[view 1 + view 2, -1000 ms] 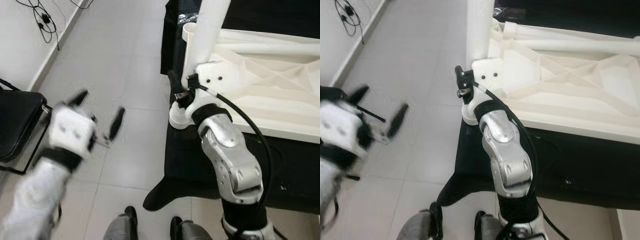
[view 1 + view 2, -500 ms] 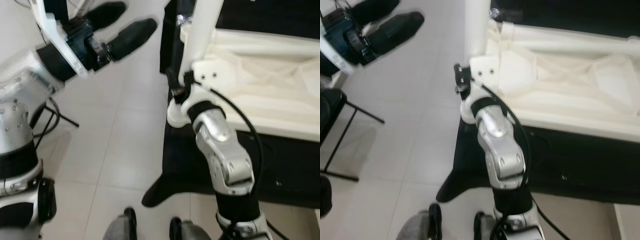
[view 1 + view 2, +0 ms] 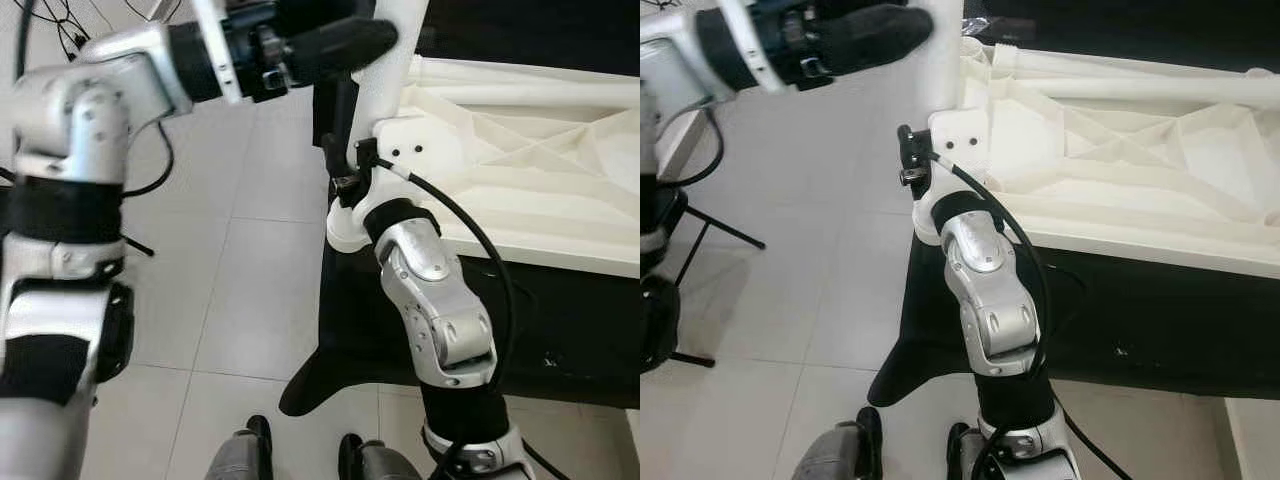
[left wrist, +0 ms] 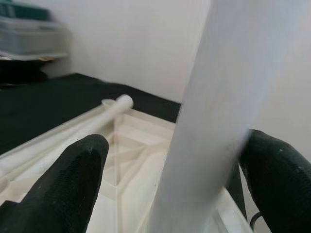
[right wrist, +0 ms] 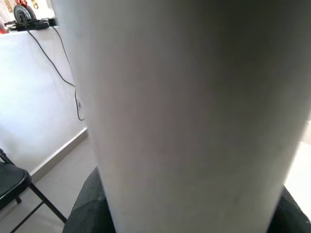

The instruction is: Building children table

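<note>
Fitting leg | right gripper (image 3: 345, 180) jaws pinching white table leg (image 4: 214, 111) | left gripper (image 4: 180, 170) jaws spread around it | next: close, steady.

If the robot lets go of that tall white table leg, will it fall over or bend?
The leg looks like a stiff, smooth tube, so it probably won't bend. It stands upright at the corner of the upside-down white tabletop; if it isn't seated yet, it may tip. Being round, it would likely roll. The right gripper holds it low; the left gripper straddles it higher.
</note>
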Motion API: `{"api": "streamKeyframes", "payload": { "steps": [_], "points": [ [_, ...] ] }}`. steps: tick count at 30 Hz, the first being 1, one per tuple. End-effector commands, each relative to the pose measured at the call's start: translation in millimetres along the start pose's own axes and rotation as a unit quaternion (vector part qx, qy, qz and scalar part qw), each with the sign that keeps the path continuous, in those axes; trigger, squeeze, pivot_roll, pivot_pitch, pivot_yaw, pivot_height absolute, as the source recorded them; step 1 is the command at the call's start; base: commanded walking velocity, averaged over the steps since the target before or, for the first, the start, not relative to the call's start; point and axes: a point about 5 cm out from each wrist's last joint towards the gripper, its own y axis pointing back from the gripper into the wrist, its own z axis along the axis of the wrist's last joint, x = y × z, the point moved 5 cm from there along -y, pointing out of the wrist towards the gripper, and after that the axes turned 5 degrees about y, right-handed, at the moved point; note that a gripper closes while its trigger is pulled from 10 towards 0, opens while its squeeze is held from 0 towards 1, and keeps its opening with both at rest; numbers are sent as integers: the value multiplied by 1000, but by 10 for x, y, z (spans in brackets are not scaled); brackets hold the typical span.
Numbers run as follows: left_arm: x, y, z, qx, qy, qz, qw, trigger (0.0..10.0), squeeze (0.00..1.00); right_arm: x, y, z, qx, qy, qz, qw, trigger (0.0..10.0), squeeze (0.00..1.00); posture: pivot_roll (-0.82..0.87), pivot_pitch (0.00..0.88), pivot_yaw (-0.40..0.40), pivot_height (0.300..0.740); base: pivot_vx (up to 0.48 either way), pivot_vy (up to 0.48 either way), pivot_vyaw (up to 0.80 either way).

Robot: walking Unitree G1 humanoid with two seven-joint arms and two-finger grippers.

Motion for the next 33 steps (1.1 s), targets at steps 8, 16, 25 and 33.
{"api": "streamKeyframes", "payload": {
  "steps": [8,16,25,33],
  "points": [
    [-69,-357,-54,33,-32,-56,997,10000,0,297,36,-310,63,-39,45,996,10000,0,138,267,31,740,0,0,0],
    [-9,-413,7,35,-112,-37,992,0,0,301,35,-298,61,-38,46,996,10000,0,134,266,35,740,0,0,0],
    [-29,-405,-19,48,-124,-51,990,0,0,293,33,-313,62,-33,50,996,10000,0,138,257,28,740,0,0,0],
    [-43,-453,21,35,-126,-60,990,0,0,180,-51,-235,32,-10,102,994,10000,1000,131,248,25,740,0,0,0]
  ]
}}
